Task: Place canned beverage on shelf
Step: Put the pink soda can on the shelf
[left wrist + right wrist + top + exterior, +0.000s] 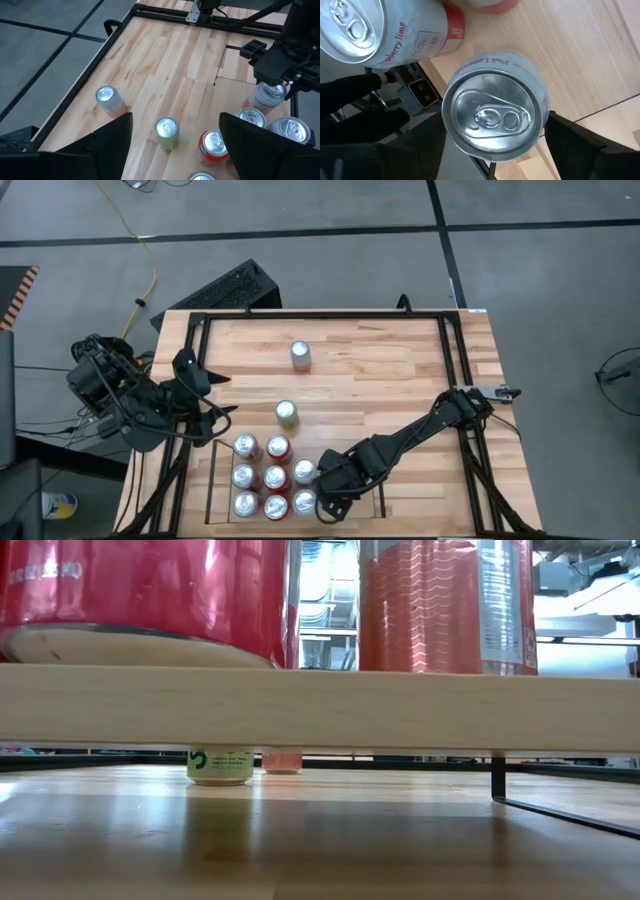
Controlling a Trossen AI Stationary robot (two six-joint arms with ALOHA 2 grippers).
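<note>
The shelf (pixel 384 502) is a low bay with black rails and a wood floor (pixel 320 705) at the table's near edge; several cans stand on it. My right gripper (pixel 318 498) reaches down over its right column and is closing on a white-and-pink can (pixel 492 117), also seen in the left wrist view (pixel 267 96). A green can (pixel 287 414) and a pink can (pixel 301 355) stand on their bases on the open table. My left gripper (pixel 175 150) is open and empty at the table's left (pixel 215 418). My right gripper is closing on the can's upper side wall (pixel 541 107) with its two fingers (pixel 570 145), one on each side, just below the rim. The fingers come from above, pointing down. The can stands upright, level with its neighbours; its base is hidden.
A raspberry-lime can (pixel 365 30) stands close beside the can between my right gripper's fingers, with other shelf cans (pixel 274 477) to the left. The black frame (pixel 455 350) rims the tabletop. Bare wood lies to the right of the shelf cans (pixel 420 480).
</note>
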